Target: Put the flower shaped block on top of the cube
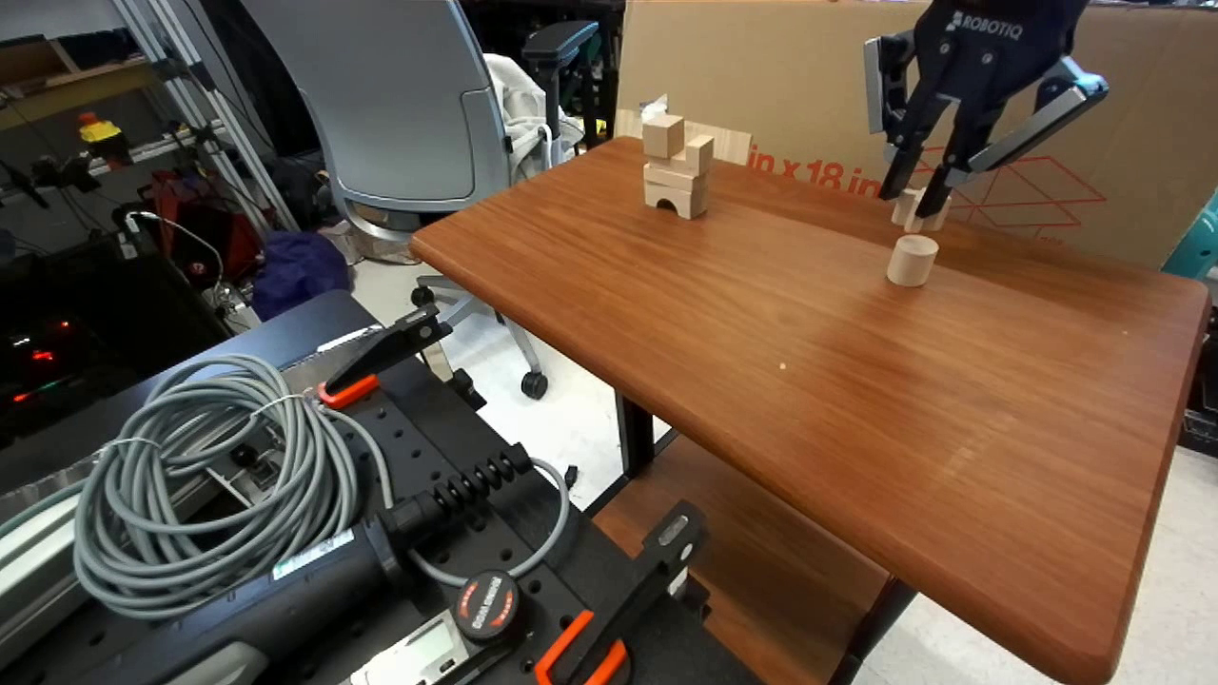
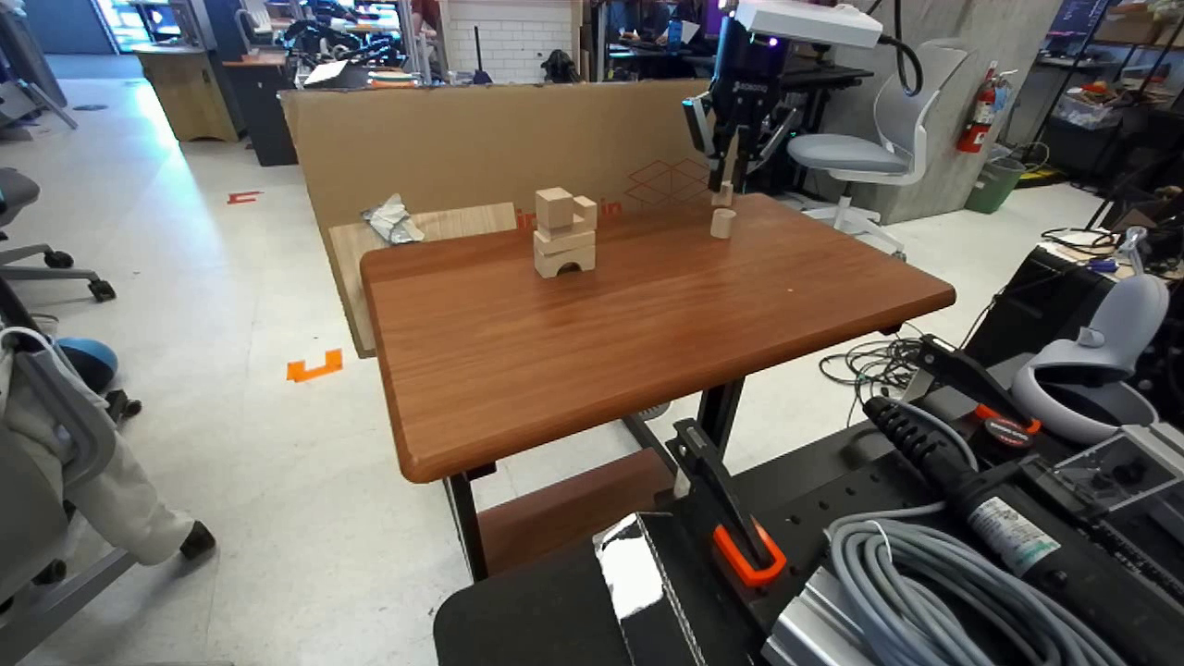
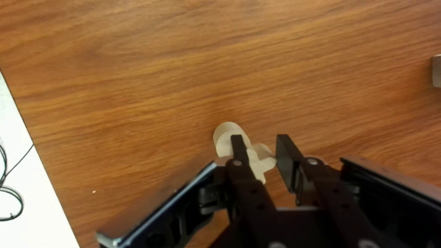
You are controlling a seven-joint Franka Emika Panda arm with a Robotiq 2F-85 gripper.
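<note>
My gripper [image 1: 911,201] is shut on the flower shaped block [image 3: 258,162], a pale wooden piece with rounded petals. In the wrist view it lies across the gap between my fingertips, its left part hidden behind a finger. In both exterior views the block [image 2: 723,196] hangs at the fingertips, just above a lone pale cylinder [image 1: 912,264] that stands upright on the table. A small gap shows between block and cylinder. The cube [image 1: 663,136] sits on top of a stack of tan blocks, well away from the gripper.
Beneath the cube [image 2: 555,211] the stack includes a flat piece and an arch block [image 2: 565,259]. A cardboard sheet [image 1: 790,86] stands upright along the back edge of the brown table [image 1: 761,304]. Part of a block [image 3: 436,70] enters the wrist view at its right edge.
</note>
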